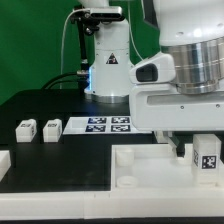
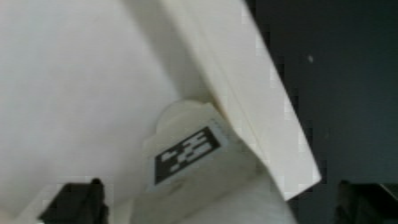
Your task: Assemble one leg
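Note:
A leg (image 1: pixel 208 157), a small white block with a black-and-white tag, stands at the right end of the large white tray (image 1: pixel 140 172). My gripper (image 1: pixel 195 150) hangs right over this leg. In the wrist view the leg (image 2: pixel 187 150) lies against the tray's raised rim (image 2: pixel 231 80), between my two dark fingertips (image 2: pixel 75 202). The jaws stand wide apart and touch nothing, so the gripper (image 2: pixel 221 208) is open. Two more legs (image 1: pixel 24 127) (image 1: pixel 50 127) sit on the black table at the exterior view's left.
The marker board (image 1: pixel 105 124) lies behind the tray, in front of the arm's base (image 1: pixel 108 75). Another white part (image 1: pixel 4 160) shows at the exterior view's left edge. The tray has round sockets at its corners.

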Tool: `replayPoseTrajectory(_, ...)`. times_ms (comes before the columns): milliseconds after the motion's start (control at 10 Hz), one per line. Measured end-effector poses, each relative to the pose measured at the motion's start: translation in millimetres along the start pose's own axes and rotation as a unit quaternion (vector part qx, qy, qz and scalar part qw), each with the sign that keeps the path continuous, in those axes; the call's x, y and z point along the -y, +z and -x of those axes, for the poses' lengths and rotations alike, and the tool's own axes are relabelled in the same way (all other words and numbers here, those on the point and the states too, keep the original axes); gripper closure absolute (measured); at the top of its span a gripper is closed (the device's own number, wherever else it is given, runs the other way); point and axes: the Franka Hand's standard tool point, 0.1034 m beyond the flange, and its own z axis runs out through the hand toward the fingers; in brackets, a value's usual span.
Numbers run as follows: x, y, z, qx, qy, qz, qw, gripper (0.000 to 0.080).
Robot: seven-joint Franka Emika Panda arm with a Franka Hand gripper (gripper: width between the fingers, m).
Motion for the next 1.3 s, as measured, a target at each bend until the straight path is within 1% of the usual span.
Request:
replayPoseTrajectory(100,-2.5,0.6,-1.4,-0.001,-0.078,0.000,0.997,0.0150)
replayPoseTrajectory(200,-2.4,0.7,-1.3,-0.001,-0.084,0.000,0.996,0.0150)
replayPoseTrajectory(300,-2.0,0.9,-1.1,-0.001,-0.071,-0.001,0.997,0.0178)
replayPoseTrajectory(400,-2.0,1.0,-1.0,-0.001,-0.056,0.000,0.998,0.0309)
replayPoseTrajectory(500,-1.5,1.2,-0.8,0.000,-0.031,-0.002,1.000,0.0309)
replayPoseTrajectory(600,-2.5,1.7,-0.3,0.000,0.018,-0.001,1.000,0.0503)
replayPoseTrajectory(700,-3.0,1.9,-0.6,0.000,0.074,-0.001,0.997,0.0506)
replayPoseTrajectory(800,-3.4,1.4,-1.4,0.001,0.150,-0.006,0.989,0.0506)
replayPoseTrajectory(900,-4.3,1.0,-2.6,0.005,0.249,-0.013,0.968,0.0506)
replayPoseTrajectory(1000,-5.0,1.3,-3.1,0.007,0.343,-0.017,0.939,0.0506)
replayPoseTrajectory(1100,-4.9,2.0,-3.2,0.014,0.436,-0.024,0.899,0.0506)
replayPoseTrajectory(1200,-6.3,1.6,-4.4,0.022,0.501,-0.031,0.865,0.0506)
replayPoseTrajectory(1300,-6.7,1.7,-4.3,0.023,0.512,-0.034,0.858,0.0506)
